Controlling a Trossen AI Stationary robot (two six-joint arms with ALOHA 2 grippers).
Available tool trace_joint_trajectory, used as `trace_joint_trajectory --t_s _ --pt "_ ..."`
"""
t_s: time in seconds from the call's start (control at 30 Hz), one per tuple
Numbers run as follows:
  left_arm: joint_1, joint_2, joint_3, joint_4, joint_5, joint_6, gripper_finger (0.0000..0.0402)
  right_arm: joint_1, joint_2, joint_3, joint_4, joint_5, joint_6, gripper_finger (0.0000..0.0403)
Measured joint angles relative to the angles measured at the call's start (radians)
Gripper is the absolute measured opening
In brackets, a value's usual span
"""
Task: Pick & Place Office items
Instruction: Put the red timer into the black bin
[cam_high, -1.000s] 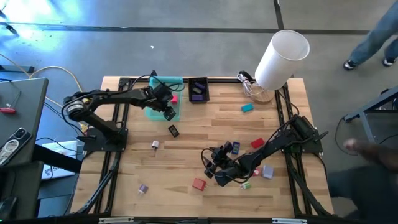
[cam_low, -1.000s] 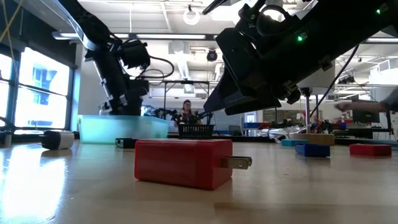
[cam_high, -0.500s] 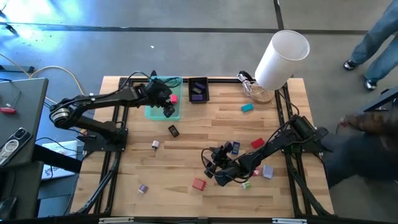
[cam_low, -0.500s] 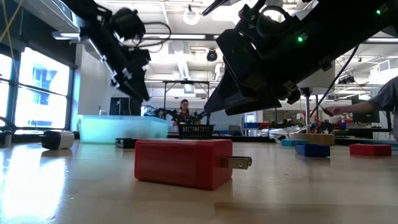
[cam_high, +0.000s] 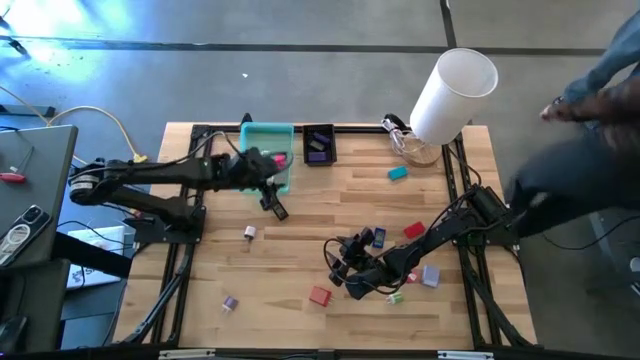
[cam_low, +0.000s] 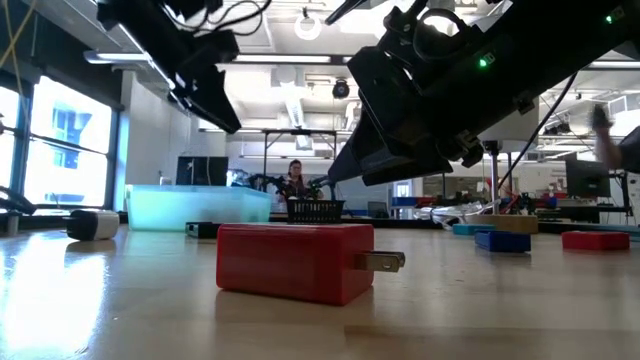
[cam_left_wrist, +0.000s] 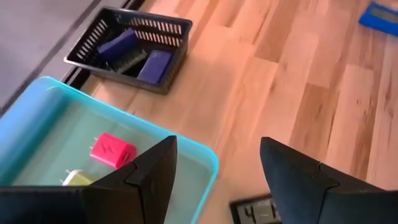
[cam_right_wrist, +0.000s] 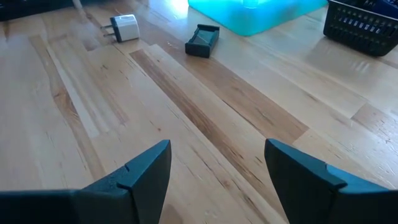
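left end effector (cam_high: 272, 196) spread (empty) over black piece (cam_high: 279, 211) | right end effector (cam_high: 343, 268) spread

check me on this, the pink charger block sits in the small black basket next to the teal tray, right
Not quite. The pink charger block lies inside the teal tray, not in the small black basket, which holds purple pieces. The left wrist view shows it; the basket does stand next to the tray.

The bench (cam_high: 330, 215) is pale wood planking with visible grain and a light sheen. The teal tray (cam_left_wrist: 199, 163) looks like smooth, translucent plastic. The black basket (cam_left_wrist: 163, 23) is matt slotted plastic. The red plug block (cam_low: 295, 260) has a matt plastic body and shiny metal prongs. The end effector fingers (cam_right_wrist: 140, 171) look matt dark plastic.
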Motion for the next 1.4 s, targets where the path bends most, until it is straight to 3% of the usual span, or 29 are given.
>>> trace_joint_trajectory --t_s 0.13,0.4,0.73,1.13,1.4 --pt "-0.103 -0.001 0.000 -0.022 -0.089 -0.026 0.0224 0.000 0.000 0.000 0.001 -0.002 0.007 0.0247" --pt "-0.261 -0.001 0.000 -0.017 -0.093 -0.047 0.0224 0.000 0.000 0.000 0.002 -0.013 0.010 0.0247" --pt "-0.361 -0.001 0.000 -0.016 -0.095 -0.045 0.0224 0.000 0.000 0.000 0.012 -0.015 -0.007 0.0247" --pt "-0.469 -0.001 0.000 -0.015 -0.073 -0.099 0.0224 -0.003 0.000 0.000 0.110 -0.020 -0.206 0.0247" --pt "-0.508 -0.001 0.000 -0.015 -0.019 -0.112 0.0224 -0.005 0.000 0.000 0.290 -0.086 -0.470 0.0247"
